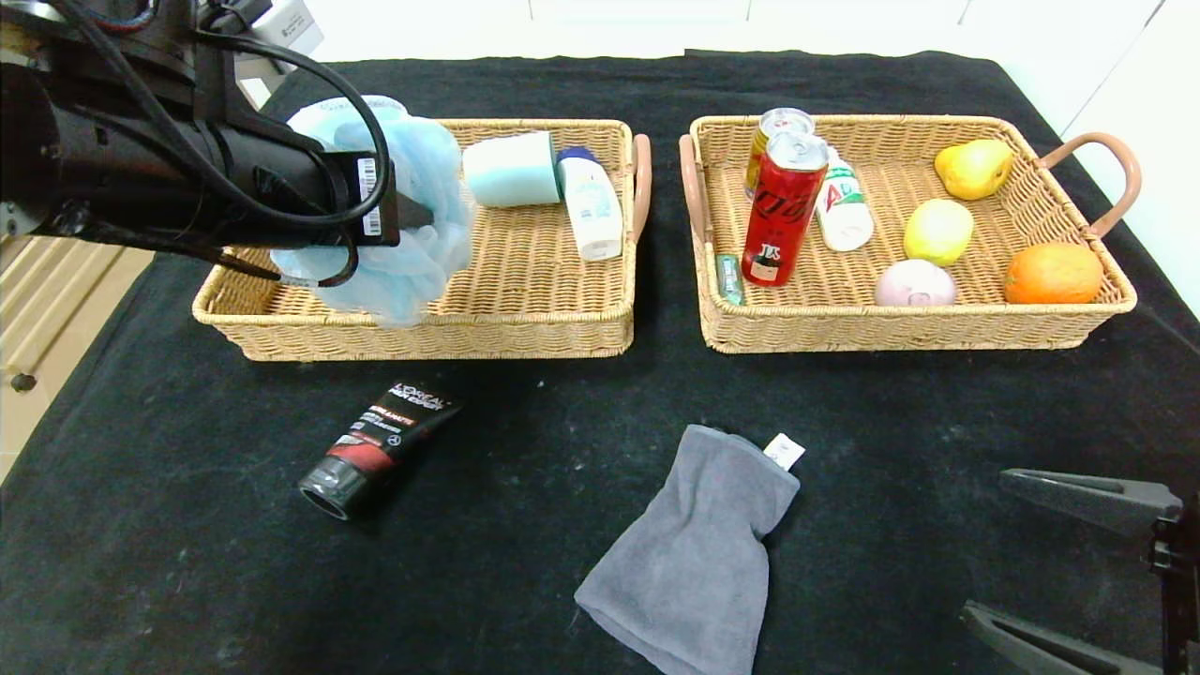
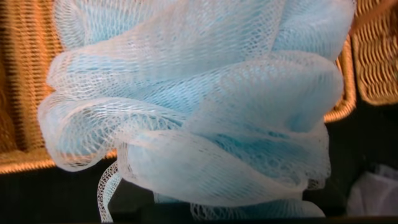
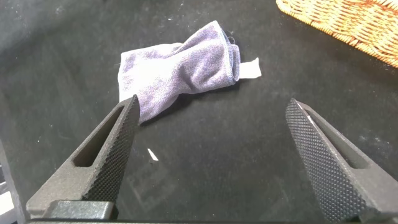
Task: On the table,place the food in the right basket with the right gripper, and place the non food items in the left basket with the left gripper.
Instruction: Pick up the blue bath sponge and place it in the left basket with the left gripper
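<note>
Your blue mesh bath puff [image 1: 412, 216] hangs over the left basket [image 1: 525, 309], which already holds a mint roll [image 1: 511, 169] and a white bottle [image 1: 591, 202]. The right basket [image 1: 844, 323] has cans, a bottle and fruit. A black tube [image 1: 375, 448] and grey cloth [image 1: 694, 553] lie on the bench.
</note>
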